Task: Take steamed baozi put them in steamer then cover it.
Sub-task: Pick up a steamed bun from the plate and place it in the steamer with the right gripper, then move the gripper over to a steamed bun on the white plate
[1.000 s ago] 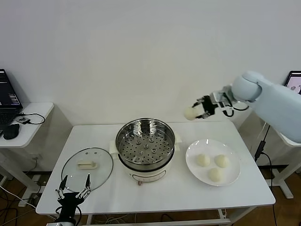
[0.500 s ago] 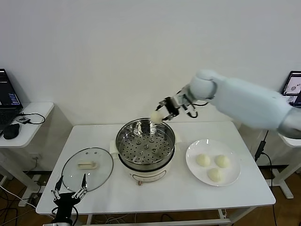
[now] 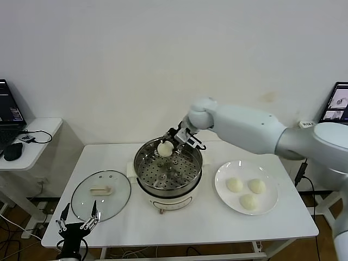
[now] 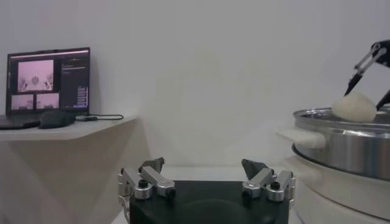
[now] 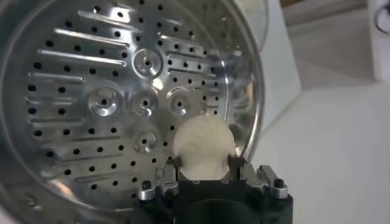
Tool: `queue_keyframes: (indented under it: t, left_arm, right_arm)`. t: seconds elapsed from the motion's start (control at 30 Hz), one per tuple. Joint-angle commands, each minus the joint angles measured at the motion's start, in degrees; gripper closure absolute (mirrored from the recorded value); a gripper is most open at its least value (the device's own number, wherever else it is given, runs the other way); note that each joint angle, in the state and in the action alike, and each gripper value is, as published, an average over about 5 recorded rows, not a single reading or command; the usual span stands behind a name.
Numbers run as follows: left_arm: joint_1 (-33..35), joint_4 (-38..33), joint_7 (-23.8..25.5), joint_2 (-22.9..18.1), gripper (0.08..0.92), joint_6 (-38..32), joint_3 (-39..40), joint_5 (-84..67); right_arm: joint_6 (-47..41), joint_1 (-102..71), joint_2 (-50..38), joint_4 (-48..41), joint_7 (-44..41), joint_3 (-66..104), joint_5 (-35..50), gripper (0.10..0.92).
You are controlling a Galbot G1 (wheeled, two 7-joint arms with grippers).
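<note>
A plain white wall backs a white table, with side desks carrying a laptop and a second screen at the edges of the room. On the table stand the steamer, its perforated tray bare, a glass cover lying flat to the robot's left of it, and a white plate on the other side holding three buns.

The right end effector hangs over the steamer's far rim, its fingers clamped on the fourth bun; the right wrist view shows that bun pinched at its two sides above the holes of the tray, not yet resting on it. The left end effector waits near the table's front edge just before the cover, fingers spread apart and holding nothing.

The buns look soft and light, with a smooth skin that would dent or tear under a hard squeeze, so a gentle grip across the widest part seems right, and a low release so the bun does not roll. The cover is glass with a metal rim, likely heavier and breakable; its cream handle at the centre is the sensible place to take hold.

No brand, label or readable writing shows on the steamer, plate or cover; the screens' contents are too small to read.
</note>
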Motion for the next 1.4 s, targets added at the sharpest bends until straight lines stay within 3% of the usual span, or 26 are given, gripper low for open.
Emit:
queue_keyframes:
  t: [0.03, 0.5, 0.8, 1.1, 1.4]
  left_arm:
    - [-0.2, 0.12, 0.08, -0.11, 0.177, 0.08, 0.04, -0.03]
    - [-0.42, 0.53, 0.12, -0.26, 0.177, 0.11, 0.1, 0.02]
    - [-0.16, 0.16, 0.16, -0.28, 0.177, 0.14, 0.16, 0.11]
    - [0.01, -0.67, 0.26, -0.35, 0.177, 0.83, -0.1, -0.07]
    - [-0.62, -0.33, 0.3, 0.35, 0.177, 1.75, 0.17, -0.71]
  right_arm:
    - [6.91, -1.56, 3.71, -5.87, 1.69, -0.75, -10.14, 0.5]
    - [9.57, -2.45, 4.06, -7.12, 1.99, -0.23, -12.75, 0.464]
    - [7.14, 0.39, 1.31, -2.4, 0.25, -0.4, -6.28, 0.237]
    - [-15.61, 10.05, -17.72, 18.57, -9.87, -2.07, 15.01, 0.203]
    - [-33.03, 10.41, -36.6, 29.96, -12.94, -1.06, 20.34, 0.203]
